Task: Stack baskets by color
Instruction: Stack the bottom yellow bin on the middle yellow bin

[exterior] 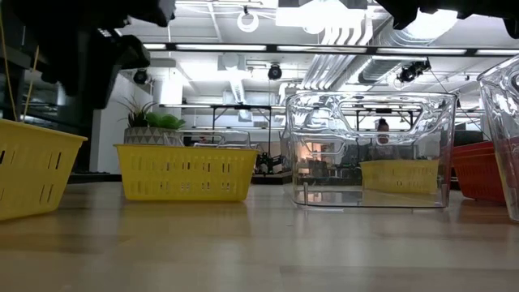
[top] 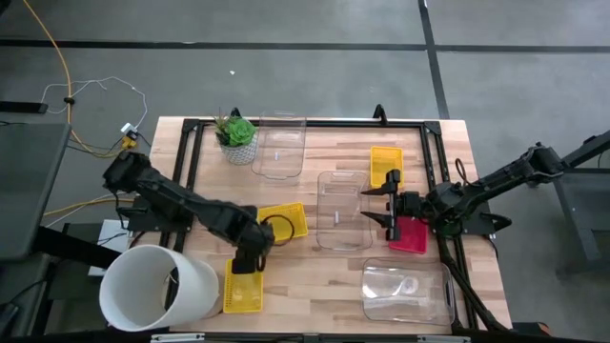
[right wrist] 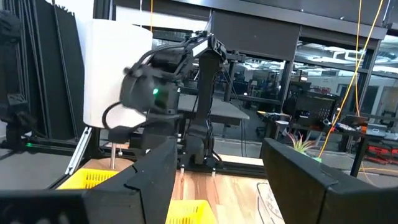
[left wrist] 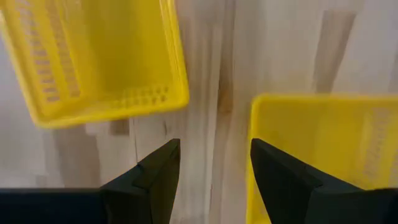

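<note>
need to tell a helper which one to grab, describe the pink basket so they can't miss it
Start at the table's right side in the high view, where the right gripper hangs open. The pink-red basket sits just below that arm, beside the middle clear basket. It is the only pink-red one visible; its neighbours are clear or yellow.

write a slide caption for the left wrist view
Open left hand hangs over the wood between two yellow baskets.

Bright overhead ceiling lights [exterior: 324, 16]; left wrist view blurred.

No readable text, label, brand, number or sign in any view.
</note>
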You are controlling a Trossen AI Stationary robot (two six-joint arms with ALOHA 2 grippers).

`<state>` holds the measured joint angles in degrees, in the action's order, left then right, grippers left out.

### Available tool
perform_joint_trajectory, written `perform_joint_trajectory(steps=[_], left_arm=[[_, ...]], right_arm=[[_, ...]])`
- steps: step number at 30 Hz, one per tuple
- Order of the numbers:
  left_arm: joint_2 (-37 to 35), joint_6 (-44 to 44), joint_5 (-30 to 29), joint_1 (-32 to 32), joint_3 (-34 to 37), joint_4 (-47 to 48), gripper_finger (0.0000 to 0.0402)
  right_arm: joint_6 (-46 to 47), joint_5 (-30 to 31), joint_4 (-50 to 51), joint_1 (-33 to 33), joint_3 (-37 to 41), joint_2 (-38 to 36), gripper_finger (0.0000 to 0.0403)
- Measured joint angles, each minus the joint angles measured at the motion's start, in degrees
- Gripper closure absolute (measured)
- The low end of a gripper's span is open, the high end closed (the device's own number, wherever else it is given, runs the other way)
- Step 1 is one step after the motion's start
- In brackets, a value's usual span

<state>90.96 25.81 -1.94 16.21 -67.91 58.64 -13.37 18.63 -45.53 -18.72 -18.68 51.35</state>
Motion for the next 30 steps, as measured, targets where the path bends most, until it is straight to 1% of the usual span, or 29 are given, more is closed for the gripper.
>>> perform_joint_trajectory(steps=[5, 9, 12, 19, 24, 27, 30], left_arm=[[2.76, -0.99, 0.32, 2.32, -0.29, -0.70, 0.0218], [4.52, -0.97, 2.87, 3.89, -0.29, -2.50, 0.0218], [5.61, -0.95, 3.22, 4.93, -0.29, -2.74, 0.0218], [9.99, -0.57, 2.62, 5.61, -0.29, -2.54, 0.0218], [12.79, -2.26, 3.49, 5.59, -0.29, -2.11, 0.0218], [13.37, -3.06, 3.66, 5.59, -0.29, -2.00, 0.0230], [13.37, -4.32, 3.42, 5.59, -0.29, -2.00, 0.0265]], right_arm=[[0.45, 0.02, 0.77, 0.00, 0.00, 0.00, 0.0181], [0.45, 0.39, 1.57, 0.00, 0.00, -0.02, 0.0181], [0.47, 0.47, 1.78, 0.00, 0.00, 0.00, 0.0181], [0.45, 0.83, 2.14, 0.00, 0.00, 0.00, 0.0181], [0.45, 0.81, 2.16, 0.00, 0.00, 0.00, 0.0181], [0.47, 0.81, 2.18, 0.00, 0.00, 0.00, 0.0181], [0.46, 0.79, 2.38, 0.00, 0.00, 0.00, 0.0181]])
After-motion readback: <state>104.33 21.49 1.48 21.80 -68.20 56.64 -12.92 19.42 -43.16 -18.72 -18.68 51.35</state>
